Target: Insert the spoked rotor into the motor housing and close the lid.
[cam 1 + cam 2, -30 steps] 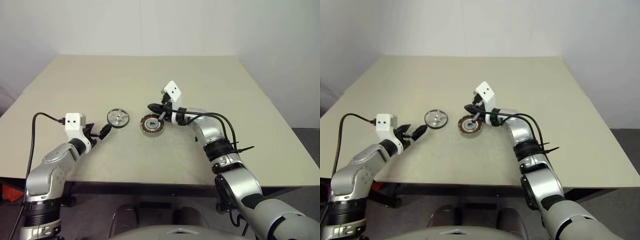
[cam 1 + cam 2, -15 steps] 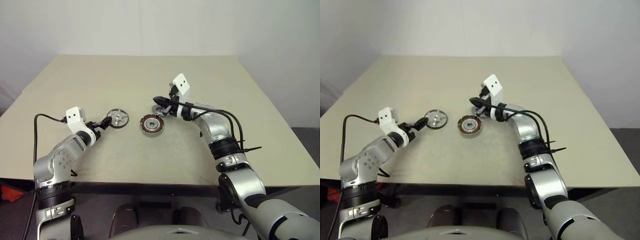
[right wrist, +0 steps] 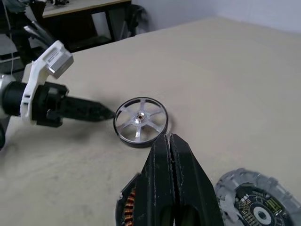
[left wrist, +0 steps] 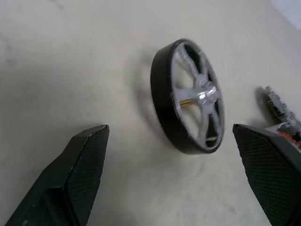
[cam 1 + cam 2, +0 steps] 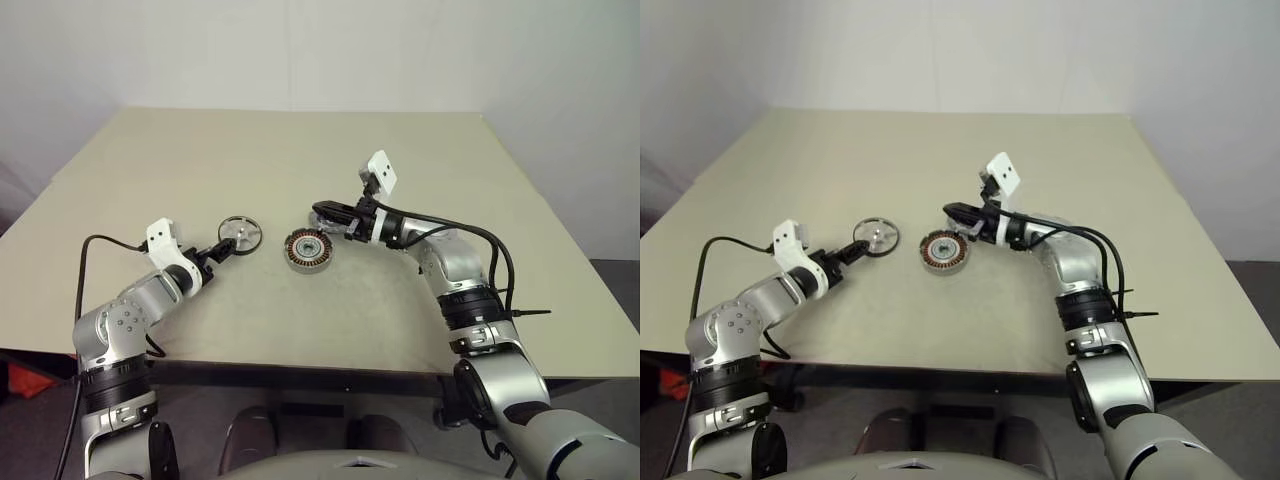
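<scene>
Left end effector nearer, spoked rotor flat, hub up

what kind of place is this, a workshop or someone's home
Probably a lab or test room, not a home: a bare beige table against plain white walls, holding just motor parts, a spoked rotor and a motor housing with copper windings. The right wrist view shows a dark bench behind.

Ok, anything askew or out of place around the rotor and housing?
Nothing stands out: the dark-rimmed silver-spoked rotor lies flat on the beige table facing the open left gripper, the copper-wound round motor housing flat beside it.
</scene>
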`<move>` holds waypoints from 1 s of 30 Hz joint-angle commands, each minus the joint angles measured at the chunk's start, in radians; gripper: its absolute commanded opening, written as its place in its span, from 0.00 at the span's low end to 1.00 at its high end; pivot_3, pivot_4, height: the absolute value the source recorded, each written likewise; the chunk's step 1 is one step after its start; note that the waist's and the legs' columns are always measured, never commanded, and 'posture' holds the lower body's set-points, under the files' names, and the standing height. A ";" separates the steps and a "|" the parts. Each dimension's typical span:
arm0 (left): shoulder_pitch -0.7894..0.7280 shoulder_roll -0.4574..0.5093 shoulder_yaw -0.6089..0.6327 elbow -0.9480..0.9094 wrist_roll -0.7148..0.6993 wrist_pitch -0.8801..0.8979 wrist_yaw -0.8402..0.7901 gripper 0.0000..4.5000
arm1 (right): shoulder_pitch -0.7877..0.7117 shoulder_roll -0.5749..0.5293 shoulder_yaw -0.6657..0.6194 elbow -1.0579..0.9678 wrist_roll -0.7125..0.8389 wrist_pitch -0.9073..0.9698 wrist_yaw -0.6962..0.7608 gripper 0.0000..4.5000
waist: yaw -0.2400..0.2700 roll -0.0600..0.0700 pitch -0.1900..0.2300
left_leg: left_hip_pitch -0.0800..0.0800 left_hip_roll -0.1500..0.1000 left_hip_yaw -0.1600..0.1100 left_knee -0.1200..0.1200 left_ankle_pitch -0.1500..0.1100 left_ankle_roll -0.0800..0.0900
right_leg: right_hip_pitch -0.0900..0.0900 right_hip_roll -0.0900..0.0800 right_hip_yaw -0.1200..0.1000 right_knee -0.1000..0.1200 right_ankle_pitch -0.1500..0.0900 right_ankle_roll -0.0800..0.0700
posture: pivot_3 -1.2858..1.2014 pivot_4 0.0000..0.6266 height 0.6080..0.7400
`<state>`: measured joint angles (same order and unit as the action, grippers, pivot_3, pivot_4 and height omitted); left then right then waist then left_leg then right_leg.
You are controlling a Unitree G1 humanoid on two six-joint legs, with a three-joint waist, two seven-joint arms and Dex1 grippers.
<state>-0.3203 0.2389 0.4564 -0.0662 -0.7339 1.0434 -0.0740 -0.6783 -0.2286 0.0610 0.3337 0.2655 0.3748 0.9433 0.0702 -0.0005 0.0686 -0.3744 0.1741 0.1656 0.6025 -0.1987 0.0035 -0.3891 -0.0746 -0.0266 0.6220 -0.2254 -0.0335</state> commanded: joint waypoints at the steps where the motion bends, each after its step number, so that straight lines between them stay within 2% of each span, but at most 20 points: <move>1: -0.049 -0.014 0.026 0.009 -0.028 -0.045 -0.007 1.00 | -0.008 -0.011 -0.003 -0.051 0.023 -0.009 0.010 0.00 | 0.001 0.000 0.000 | 0.000 0.000 0.000 0.000 0.000 0.000 | 0.000 0.000 0.000 0.000 0.000 0.000 | 0.52 0.00 1.00; 16: -0.089 -0.031 0.029 0.124 0.003 -0.100 0.031 1.00 | -0.007 -0.033 -0.015 -0.062 0.033 -0.007 0.006 0.00 | 0.001 -0.001 0.000 | -0.002 0.000 0.000 0.000 0.000 0.000 | -0.001 0.000 0.000 -0.001 0.000 0.000 | 0.52 0.00 1.00; 29: -0.121 -0.065 -0.010 0.176 0.004 -0.128 -0.003 1.00 | -0.006 -0.028 -0.005 -0.064 0.026 -0.019 -0.007 0.00 | 0.007 -0.001 0.000 | -0.002 0.000 0.000 0.000 0.000 0.000 | -0.001 0.000 -0.001 -0.002 0.000 0.000 | 0.52 0.00 1.00; 30: -0.121 -0.064 -0.011 0.175 0.004 -0.128 -0.004 0.95 | -0.005 -0.028 -0.004 -0.063 0.024 -0.020 -0.008 0.00 | 0.007 -0.001 0.000 | -0.002 0.000 0.000 0.000 0.000 0.000 | -0.001 0.000 -0.001 -0.001 0.000 0.000 | 0.52 0.00 1.00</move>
<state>-0.4232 0.1712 0.4509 0.1185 -0.7231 0.9247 -0.0639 -0.6604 -0.2541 0.0605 0.3081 0.2766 0.3751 0.9364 0.0769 -0.0011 0.0689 -0.3762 0.1740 0.1652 0.6025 -0.1984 0.0033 -0.3896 -0.0748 -0.0274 0.6204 -0.2254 -0.0334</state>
